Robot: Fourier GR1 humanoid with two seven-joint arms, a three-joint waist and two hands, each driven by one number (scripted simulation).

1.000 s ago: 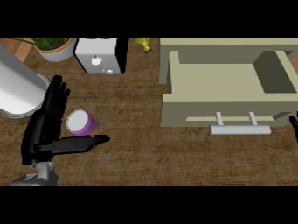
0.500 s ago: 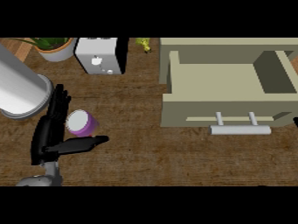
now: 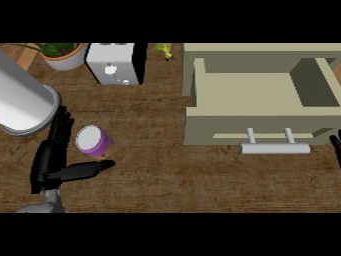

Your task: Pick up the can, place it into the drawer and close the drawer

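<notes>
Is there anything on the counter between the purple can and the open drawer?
No. In the head view, only bare brown counter lies between the can beside the left hand and the drawer.

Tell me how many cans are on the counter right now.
1. The purple can stands on the counter's left side, between the fingers and thumb of the left hand. The open drawer looks empty; nothing else seems hidden.
</notes>
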